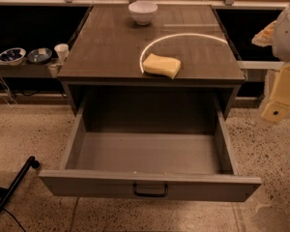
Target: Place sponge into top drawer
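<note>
Sponge (pixel 161 65): pale yellow, wavy-edged block, lying flat on the cabinet top (pixel 111 47) near its front edge, well apart from the white bowl (pixel 142 12). Top drawer (pixel 150 185): pulled fully open below. Gripper (pixel 279 98): at the right border, partly cut off; its state cannot be told.

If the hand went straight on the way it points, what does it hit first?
The hand hangs right of the cabinet, pointing down. Straight on it probably meets the speckled floor beside the open top drawer, missing the sponge; depth is unclear.
</note>
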